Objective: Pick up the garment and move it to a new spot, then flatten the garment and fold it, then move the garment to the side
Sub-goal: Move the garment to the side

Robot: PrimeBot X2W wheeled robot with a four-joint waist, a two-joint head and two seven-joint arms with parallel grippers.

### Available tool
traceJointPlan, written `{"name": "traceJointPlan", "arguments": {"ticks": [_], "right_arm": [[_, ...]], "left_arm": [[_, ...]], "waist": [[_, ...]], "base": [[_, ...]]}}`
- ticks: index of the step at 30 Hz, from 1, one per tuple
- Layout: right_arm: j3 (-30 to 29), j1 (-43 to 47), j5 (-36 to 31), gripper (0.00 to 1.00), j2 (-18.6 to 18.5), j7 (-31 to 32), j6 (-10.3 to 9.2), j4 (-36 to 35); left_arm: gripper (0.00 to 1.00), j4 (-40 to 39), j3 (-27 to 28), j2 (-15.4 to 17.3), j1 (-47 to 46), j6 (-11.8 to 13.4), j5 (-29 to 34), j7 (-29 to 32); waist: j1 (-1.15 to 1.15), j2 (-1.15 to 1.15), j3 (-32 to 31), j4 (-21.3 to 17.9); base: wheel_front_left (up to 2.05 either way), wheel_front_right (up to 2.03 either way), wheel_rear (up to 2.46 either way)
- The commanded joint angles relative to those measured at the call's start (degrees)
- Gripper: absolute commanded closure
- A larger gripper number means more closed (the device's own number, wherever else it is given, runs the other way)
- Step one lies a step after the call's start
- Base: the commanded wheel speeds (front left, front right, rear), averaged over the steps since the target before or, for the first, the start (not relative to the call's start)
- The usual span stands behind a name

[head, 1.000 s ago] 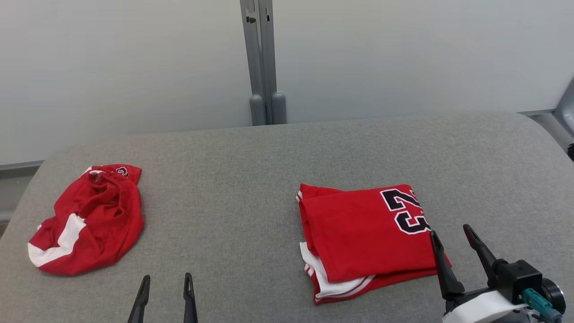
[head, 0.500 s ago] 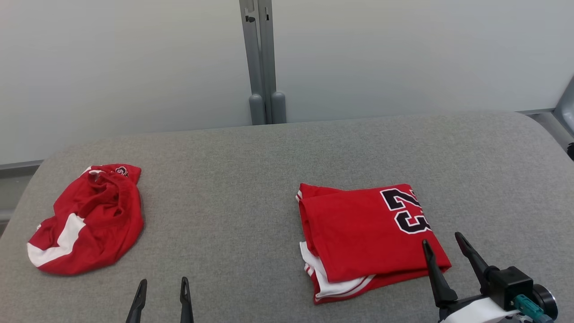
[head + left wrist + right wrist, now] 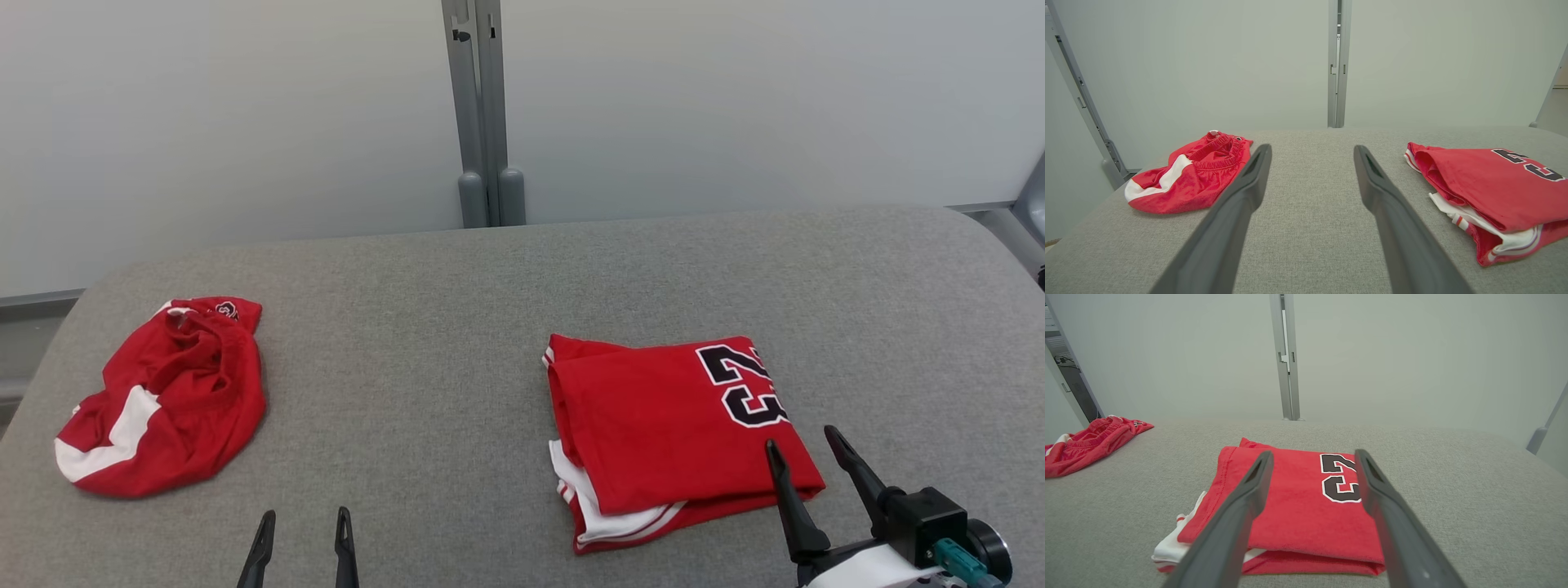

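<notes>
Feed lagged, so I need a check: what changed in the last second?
The right gripper drew back slightly toward the robot at the near right corner of the folded jersey, jaws open, nothing held. The left gripper, the jersey and the crumpled red shorts stayed put; the slight overall shift is the camera's.

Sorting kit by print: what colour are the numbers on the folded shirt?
Black with white edging on the red folded shirt, clearest in the right wrist view.

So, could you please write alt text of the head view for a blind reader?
A folded red jersey with a black number lies right of centre on a grey table, and crumpled red shorts lie at far left. The left gripper and right gripper are open at the near edge.
</notes>
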Motion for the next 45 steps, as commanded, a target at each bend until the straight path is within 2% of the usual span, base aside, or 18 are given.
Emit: {"name": "traceJointPlan", "arguments": {"ticks": [1,18,24,28,33,35,40,45], "right_arm": [[0.03,0.57,0.37,0.00,-0.16,-0.24,-0.11,-0.17],[0.36,-0.93,0.08,0.00,-0.60,-0.24,-0.11,-0.69],[0.22,-2.77,0.99,0.00,-2.09,-0.25,-0.11,-0.69],[-0.18,-4.32,3.89,0.00,-3.62,-0.24,-0.11,0.65],[0.99,-8.47,11.78,0.00,-8.12,-0.22,-0.11,4.41],[2.90,-10.65,17.55,0.00,-10.25,-0.07,-0.11,6.99],[9.88,-17.29,35.39,0.00,-17.76,7.83,-0.09,9.74],[12.25,-21.56,49.50,0.00,-22.84,13.81,-0.08,9.40]], "left_arm": [[0.00,0.09,0.11,0.04,0.01,0.05,0.07,-0.01],[0.00,-0.16,-0.34,0.04,-1.50,0.14,-0.22,-0.01],[0.00,-0.52,-1.25,0.04,-3.06,0.04,0.25,-0.01],[0.00,-1.12,-2.16,0.04,-4.20,-0.31,0.67,-0.01],[0.00,-1.81,-3.39,0.05,-7.02,-1.07,1.28,-0.01],[0.00,-1.97,-3.78,0.05,-8.10,-1.39,1.10,-0.01],[0.00,-1.99,-5.23,0.05,-10.86,-2.07,1.27,-0.01],[0.00,-1.98,-6.66,0.05,-13.28,-2.48,1.07,-0.01]], "waist": [[0.00,0.00,0.03,0.09],[0.00,0.00,2.79,0.94],[0.00,0.00,5.46,1.67],[0.00,0.00,7.58,2.18],[0.00,0.00,12.28,2.51],[0.00,0.00,13.77,2.27],[0.00,0.00,16.77,1.98],[0.00,0.00,19.50,2.28]], "base": [[0.00,0.00,0.00],[0.00,0.00,0.00],[0.00,0.00,0.00],[0.00,0.00,0.00],[0.00,0.00,0.00],[0.00,0.00,0.00],[0.00,0.00,0.00],[0.00,0.00,0.00]]}}
